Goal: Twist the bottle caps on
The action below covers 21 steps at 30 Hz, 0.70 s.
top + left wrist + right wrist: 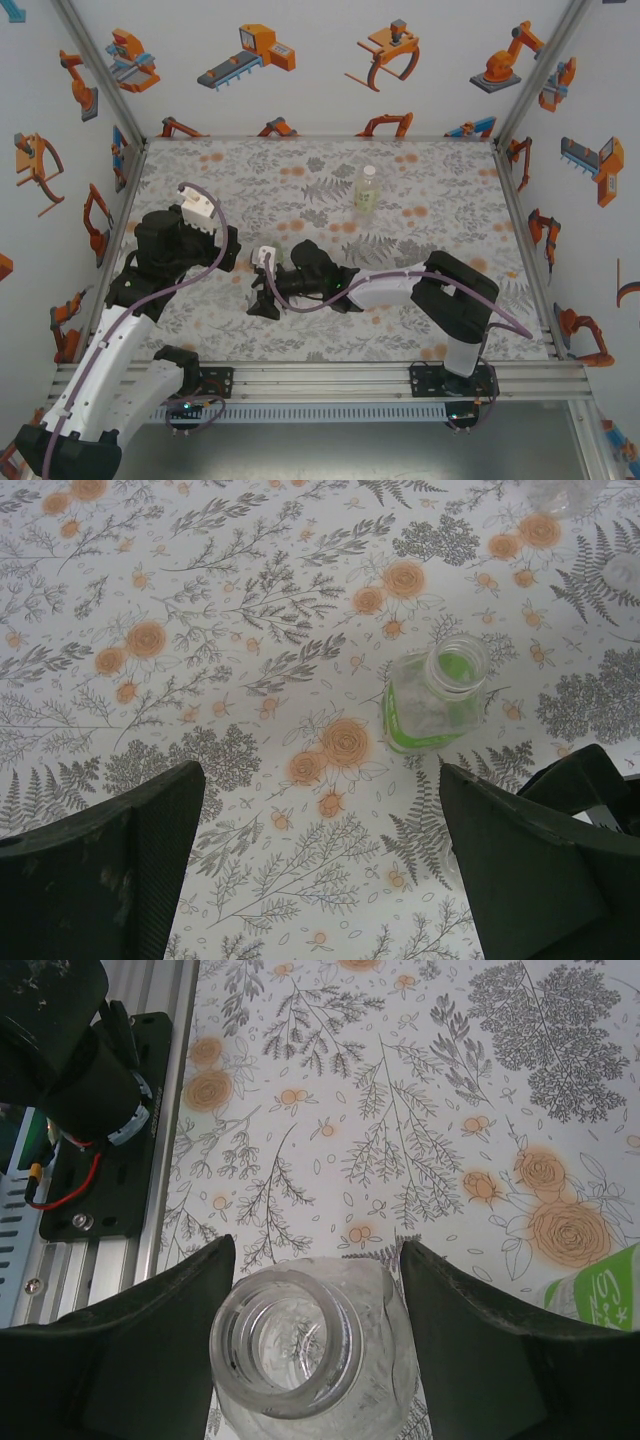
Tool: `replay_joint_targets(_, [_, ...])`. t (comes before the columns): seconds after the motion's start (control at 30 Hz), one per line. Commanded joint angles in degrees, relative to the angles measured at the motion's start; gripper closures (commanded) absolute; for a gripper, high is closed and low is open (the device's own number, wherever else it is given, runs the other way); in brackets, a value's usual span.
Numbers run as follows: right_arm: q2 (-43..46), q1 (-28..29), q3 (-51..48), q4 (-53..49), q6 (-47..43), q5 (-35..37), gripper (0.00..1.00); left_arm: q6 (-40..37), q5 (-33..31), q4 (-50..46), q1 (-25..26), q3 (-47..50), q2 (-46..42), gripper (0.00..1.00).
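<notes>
The right arm's fingers (500, 1360) stood part-closed on either side of a colourless clear plastic bottle (290, 1350). Both inner faces looked to be against its body, so they seemed to hold it upright, left of centre toward the near edge of the flower-and-fern printed tabletop (400, 1110). Its mouth was open, with no cap on it. The left arm's fingers (110, 880) stood wide apart and held nothing. Just beyond them stood a green-tinted clear plastic bottle (435, 705), upright and likewise uncapped. Well apart, toward the far right, a pale yellow clear plastic bottle (367, 190) stood alone and seemed to carry a small white screw cap (368, 170), though it was too small to be sure. By that reading one bottle was done and two were left to cap.
</notes>
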<state>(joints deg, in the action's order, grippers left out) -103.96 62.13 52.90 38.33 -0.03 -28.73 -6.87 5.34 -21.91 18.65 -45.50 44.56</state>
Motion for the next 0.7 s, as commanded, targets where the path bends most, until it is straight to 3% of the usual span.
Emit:
replay_joint_targets(0.0, [0.5,0.4,-1.7,1.3,-0.2,1.4,0.43,-0.7,0.0,-0.1,-0.3,0.3,-0.6,0.08])
replay_joint_targets(0.27, [6.5,0.4,-5.0,1.3,1.1,6.3,0.57,-0.8,1.9,0.8,-0.3,1.0,-1.4,0.08])
replay_joint_targets(0.37, [11.4,0.3,-7.7,1.1,2.8,11.0,0.63,-1.0,5.5,2.3,-0.3,2.0,-2.4,0.08])
replay_joint_targets(0.43, [16.2,0.2,-9.9,0.5,5.8,17.2,0.7,-2.0,12.0,3.5,-0.2,2.4,-2.9,0.08])
replay_joint_targets(0.53, [24.3,-0.1,-12.3,-2.8,9.5,24.1,0.72,-3.2,22.6,6.2,0.3,3.6,-3.8,0.09])
replay_joint_targets(0.67, [33.9,-0.7,-12.0,-12.1,11.6,27.9,0.73,-6.1,34.8,9.6,1.4,5.2,-5.2,0.11])
